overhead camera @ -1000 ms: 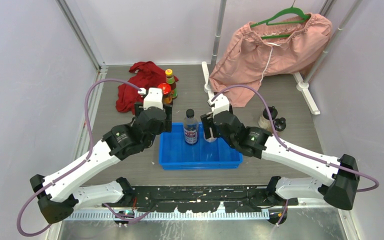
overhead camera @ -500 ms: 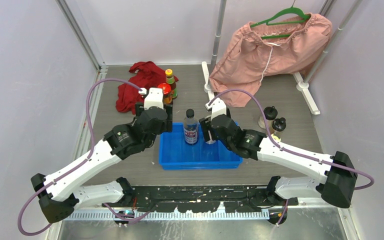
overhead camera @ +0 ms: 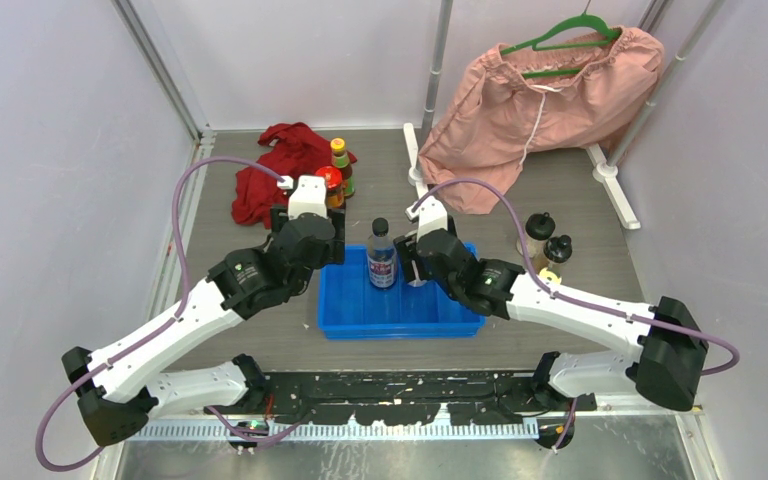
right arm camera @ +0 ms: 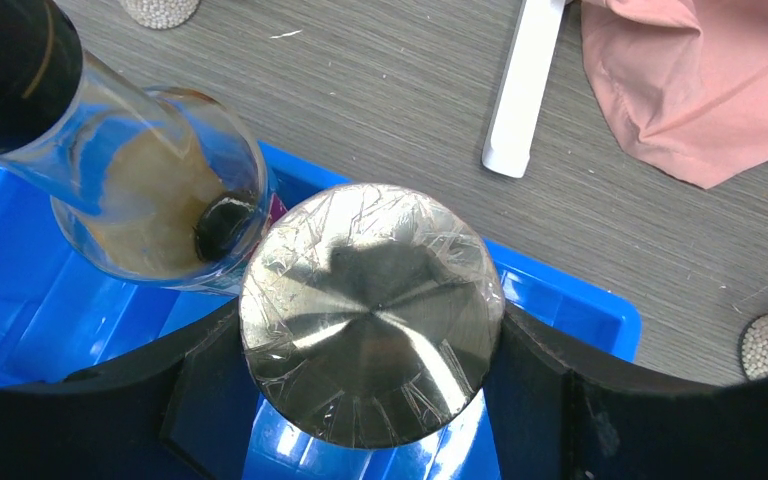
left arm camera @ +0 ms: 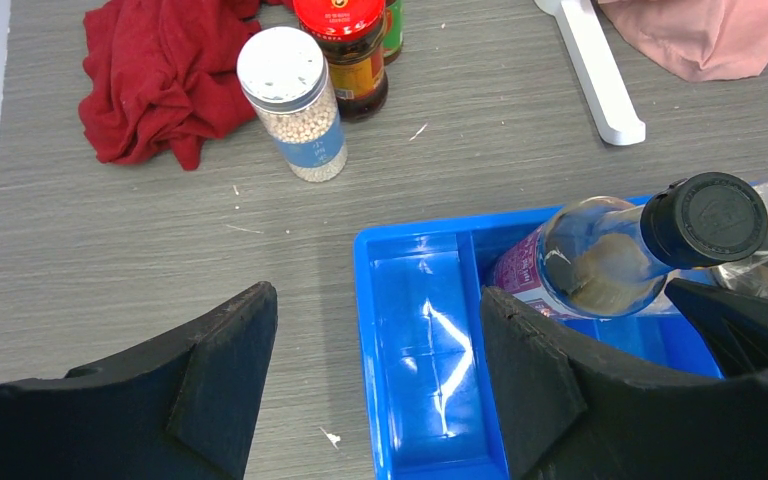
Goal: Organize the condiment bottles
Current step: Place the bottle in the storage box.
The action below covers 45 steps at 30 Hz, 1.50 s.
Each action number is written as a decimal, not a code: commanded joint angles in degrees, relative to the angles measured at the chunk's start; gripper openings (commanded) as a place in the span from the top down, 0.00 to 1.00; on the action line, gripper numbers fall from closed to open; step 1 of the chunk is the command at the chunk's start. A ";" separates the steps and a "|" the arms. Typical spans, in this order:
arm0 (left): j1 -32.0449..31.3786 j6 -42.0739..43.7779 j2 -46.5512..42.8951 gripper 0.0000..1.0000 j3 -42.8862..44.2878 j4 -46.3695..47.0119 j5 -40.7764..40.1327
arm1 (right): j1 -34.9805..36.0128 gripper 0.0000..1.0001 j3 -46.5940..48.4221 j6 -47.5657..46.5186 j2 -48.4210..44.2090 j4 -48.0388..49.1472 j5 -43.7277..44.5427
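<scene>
1. The right hand pinches a silver-lidded jar by its sides, near the blue tray's back rim.
2. A black-capped clear bottle stands in the tray, just left of that jar.
3. The left hand hangs spread and empty above the tray's left rim.
4. On the table, a red-capped jar stands behind the tray and two black-capped bottles stand to its right.

Eight bottles and jars, one blue tray, one red cloth, one pink garment, one green hanger.
</scene>
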 commanded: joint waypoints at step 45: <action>-0.02 0.66 0.96 0.25 -2.22 3.23 -1.17 | 0.22 0.84 -1.64 -0.39 3.22 9.44 3.30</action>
